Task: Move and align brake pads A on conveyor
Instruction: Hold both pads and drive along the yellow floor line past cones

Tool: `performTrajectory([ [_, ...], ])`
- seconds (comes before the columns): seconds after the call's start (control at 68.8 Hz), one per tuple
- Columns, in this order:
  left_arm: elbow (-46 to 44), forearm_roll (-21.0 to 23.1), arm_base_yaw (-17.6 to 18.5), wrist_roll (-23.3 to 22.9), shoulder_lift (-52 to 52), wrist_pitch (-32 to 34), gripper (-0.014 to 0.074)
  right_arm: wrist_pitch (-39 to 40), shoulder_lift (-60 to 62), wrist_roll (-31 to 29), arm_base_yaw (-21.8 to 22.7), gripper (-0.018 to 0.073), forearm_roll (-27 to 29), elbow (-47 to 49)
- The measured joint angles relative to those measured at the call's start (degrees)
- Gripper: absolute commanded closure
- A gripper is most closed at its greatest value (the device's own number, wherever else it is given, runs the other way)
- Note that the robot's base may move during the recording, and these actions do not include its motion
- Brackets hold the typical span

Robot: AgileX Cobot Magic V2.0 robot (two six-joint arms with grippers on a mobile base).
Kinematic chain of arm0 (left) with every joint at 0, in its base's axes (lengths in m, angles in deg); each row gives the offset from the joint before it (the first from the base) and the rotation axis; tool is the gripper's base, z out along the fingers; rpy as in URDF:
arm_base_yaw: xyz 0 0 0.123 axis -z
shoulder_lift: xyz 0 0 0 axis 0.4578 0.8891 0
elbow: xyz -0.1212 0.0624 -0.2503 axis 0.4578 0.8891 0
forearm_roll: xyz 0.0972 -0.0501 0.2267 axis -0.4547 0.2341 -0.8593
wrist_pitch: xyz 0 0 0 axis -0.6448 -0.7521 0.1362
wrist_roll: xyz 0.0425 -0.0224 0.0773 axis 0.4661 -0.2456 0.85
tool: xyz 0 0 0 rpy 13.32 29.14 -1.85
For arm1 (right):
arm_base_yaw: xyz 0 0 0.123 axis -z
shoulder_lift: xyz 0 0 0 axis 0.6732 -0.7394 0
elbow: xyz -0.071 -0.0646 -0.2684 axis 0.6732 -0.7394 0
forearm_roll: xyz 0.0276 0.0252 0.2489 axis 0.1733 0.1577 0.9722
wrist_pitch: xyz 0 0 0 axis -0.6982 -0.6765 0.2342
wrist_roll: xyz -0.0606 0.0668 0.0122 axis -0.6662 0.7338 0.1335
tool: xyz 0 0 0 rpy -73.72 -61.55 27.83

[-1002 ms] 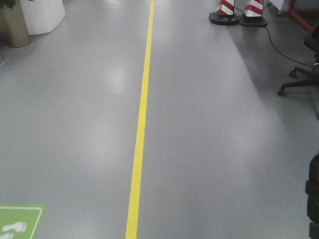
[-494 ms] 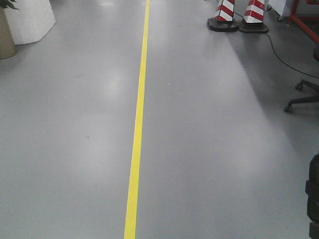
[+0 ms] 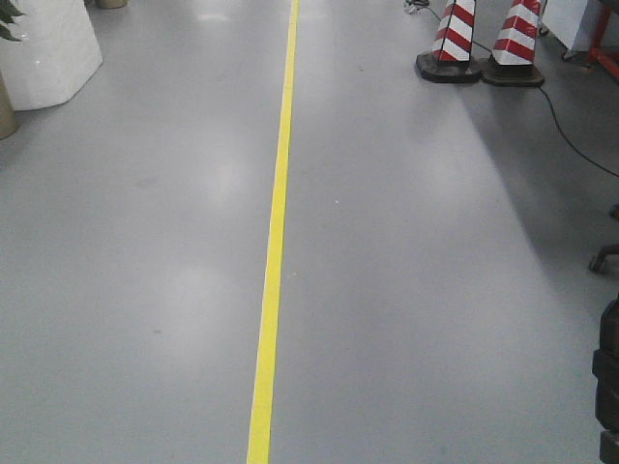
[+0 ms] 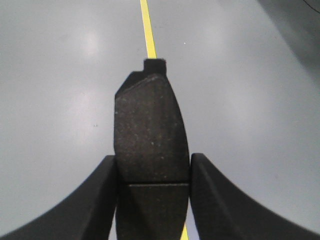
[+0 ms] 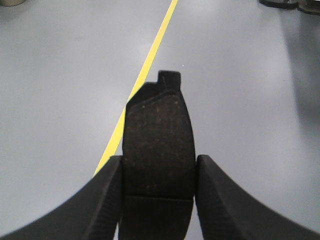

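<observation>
In the left wrist view a dark, speckled brake pad A with a centre groove and a small tab at its far end sticks out between the black fingers of my left gripper, which is shut on it. In the right wrist view my right gripper is likewise shut on a second brake pad A. Both pads hang above the grey floor. The conveyor is out of view in every frame.
A yellow floor line runs straight ahead over the grey floor. Two red-and-white cones stand at the far right with a black cable. A white planter is far left. A chair caster sits at the right edge.
The front view has slid forward along the yellow line: the green floor sign has left the frame, the chair base has slid almost out at the right, and the cones sit nearer.
</observation>
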Motion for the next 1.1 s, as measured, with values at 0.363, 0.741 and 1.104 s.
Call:
performTrajectory([
  [0.363, 0.00, 0.00, 0.00, 0.00, 0.00, 0.00, 0.0603, 0.00, 0.00, 0.00, 0.00, 0.0564, 0.00, 0.00],
  [0.741, 0.00, 0.00, 0.00, 0.00, 0.00, 0.00, 0.0603, 0.00, 0.00, 0.00, 0.00, 0.0564, 0.00, 0.00],
  [1.104, 0.00, 0.05, 0.00, 0.00, 0.00, 0.00, 0.0603, 0.00, 0.00, 0.00, 0.00, 0.0564, 0.00, 0.00],
])
